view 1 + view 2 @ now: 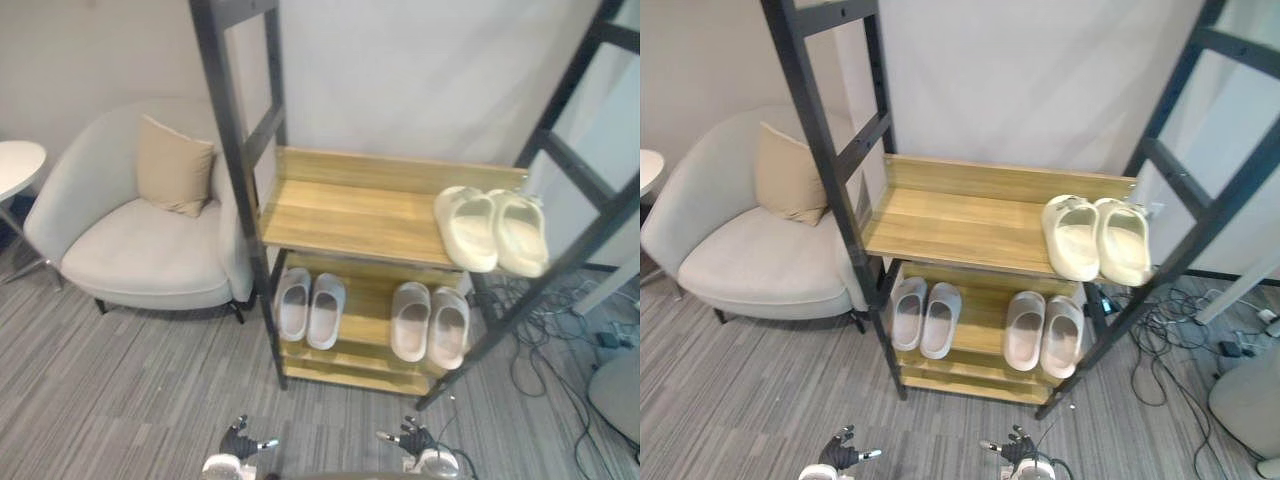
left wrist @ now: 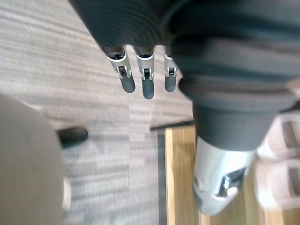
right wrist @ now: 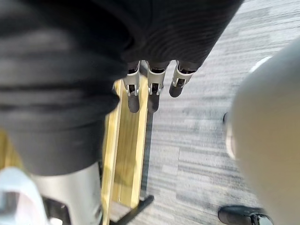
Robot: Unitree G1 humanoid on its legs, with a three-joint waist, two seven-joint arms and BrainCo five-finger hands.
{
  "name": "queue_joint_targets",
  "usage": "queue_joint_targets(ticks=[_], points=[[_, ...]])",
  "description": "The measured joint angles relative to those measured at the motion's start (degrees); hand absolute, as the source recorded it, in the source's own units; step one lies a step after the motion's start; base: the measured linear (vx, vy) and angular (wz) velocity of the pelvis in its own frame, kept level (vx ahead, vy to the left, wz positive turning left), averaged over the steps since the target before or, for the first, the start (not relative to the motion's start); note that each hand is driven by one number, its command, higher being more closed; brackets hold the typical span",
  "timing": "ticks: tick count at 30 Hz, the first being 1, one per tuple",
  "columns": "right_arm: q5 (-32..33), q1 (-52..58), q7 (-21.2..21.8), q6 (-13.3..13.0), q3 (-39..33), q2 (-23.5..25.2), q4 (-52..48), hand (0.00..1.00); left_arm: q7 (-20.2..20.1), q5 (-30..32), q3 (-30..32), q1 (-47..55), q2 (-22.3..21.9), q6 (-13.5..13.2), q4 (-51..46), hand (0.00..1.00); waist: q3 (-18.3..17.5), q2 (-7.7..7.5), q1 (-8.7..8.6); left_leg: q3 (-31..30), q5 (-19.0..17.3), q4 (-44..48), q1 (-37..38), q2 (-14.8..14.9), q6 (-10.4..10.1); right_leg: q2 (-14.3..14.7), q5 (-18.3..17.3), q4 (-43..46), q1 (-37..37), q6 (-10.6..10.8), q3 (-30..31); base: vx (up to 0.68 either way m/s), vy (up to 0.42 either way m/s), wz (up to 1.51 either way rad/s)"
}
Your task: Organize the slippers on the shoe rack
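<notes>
The shoe rack [image 1: 232,170] has a black frame and wooden shelves. A cream pair of slippers [image 1: 490,230] lies at the right end of the upper shelf [image 1: 350,210], heels hanging past the front edge. On the lower shelf [image 1: 367,310] lie two pale grey pairs of slippers, one on the left [image 1: 310,305] and one on the right [image 1: 430,322]. Low in front of the rack, over the carpet, my left hand [image 1: 240,440] and right hand [image 1: 415,440] are both open and hold nothing. The straight fingers [image 2: 145,79] of the left and the fingers [image 3: 150,89] of the right hang above the floor.
A light grey armchair [image 1: 140,245] with a beige cushion [image 1: 172,166] stands left of the rack. A white side table [image 1: 15,165] is at the far left. Cables [image 1: 545,350] lie on the floor to the rack's right, beside a grey rounded object [image 1: 615,395].
</notes>
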Motion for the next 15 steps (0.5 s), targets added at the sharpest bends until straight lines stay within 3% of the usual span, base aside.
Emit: queue_joint_targets(ticks=[1,2,5,7,8,11,13,15], points=[[0.0,0.9,0.2,-0.7,-0.1,-0.7,-0.8,0.00,0.0,0.0,-0.1,-0.4,-0.1,0.0,-0.5,0.00,0.8,1.26,-0.34,-2.3,-0.5,1.8,-0.5,0.6,0.3,1.7,-0.5,3.6,-2.4,-2.3,4.7,0.10,0.060,1.07],[0.1,1.6,0.9,-1.2,-0.1,-0.9,-0.7,0.00,0.3,0.0,0.1,-0.4,0.4,0.0,-1.1,0.00,0.7,0.80,-0.31,-4.4,-0.8,2.7,-1.7,0.6,0.4,3.8,-3.8,2.6,-3.2,-3.4,9.4,0.09,0.020,1.10],[0.4,1.5,1.8,-2.6,-1.1,-1.0,-0.7,0.00,0.7,-0.6,0.0,-2.2,1.6,-0.1,-1.3,0.00,1.2,-0.35,-1.76,-12.1,0.3,3.2,-5.7,-1.0,-1.0,8.4,-6.1,-5.6,-4.5,-3.4,20.4,0.08,-0.120,1.29],[0.5,1.8,1.9,-2.6,-1.1,-1.0,-0.5,0.00,0.6,-0.6,0.0,-3.3,1.5,-0.4,-0.6,0.00,1.5,-2.08,-2.09,-16.3,1.2,2.7,-7.2,-3.4,-2.4,7.2,-6.1,-11.7,-3.2,-4.4,20.9,0.07,-0.259,1.39],[0.5,1.3,1.8,-2.6,-1.2,-1.6,-0.5,0.00,0.6,-0.7,0.1,-3.9,0.2,-0.5,-0.2,0.00,2.1,-0.28,-1.91,-17.3,1.9,2.0,-7.4,-2.4,-3.1,7.6,-5.9,-11.9,-2.9,-5.1,18.4,0.05,-0.276,0.98],[0.3,0.0,1.5,-2.5,-1.1,-2.5,-0.6,0.00,0.6,-1.2,0.1,-3.0,-3.4,-0.5,-0.1,0.00,3.0,3.20,-0.60,-20.2,3.0,0.6,-8.8,-0.3,-4.5,9.1,-5.6,-13.5,-2.1,-6.3,13.5,0.07,-0.224,0.69],[0.2,-0.1,1.1,-2.5,-1.2,-1.8,-0.6,0.00,0.5,-1.2,0.2,-3.0,-4.1,-0.4,-0.3,0.00,2.9,3.62,-0.70,-16.5,3.6,1.5,-10.9,0.8,-4.6,9.3,-5.1,-15.3,-0.7,-7.1,9.7,0.08,-0.113,0.89],[0.1,-0.9,0.7,-2.4,-1.2,-1.0,-0.6,0.00,0.4,-1.2,0.1,-4.1,-4.1,-0.4,-0.3,0.00,3.4,2.75,-0.69,0.7,1.4,8.5,-14.9,3.9,-1.0,8.6,-4.8,-16.1,-0.2,-7.5,4.8,0.06,-0.039,1.00]])
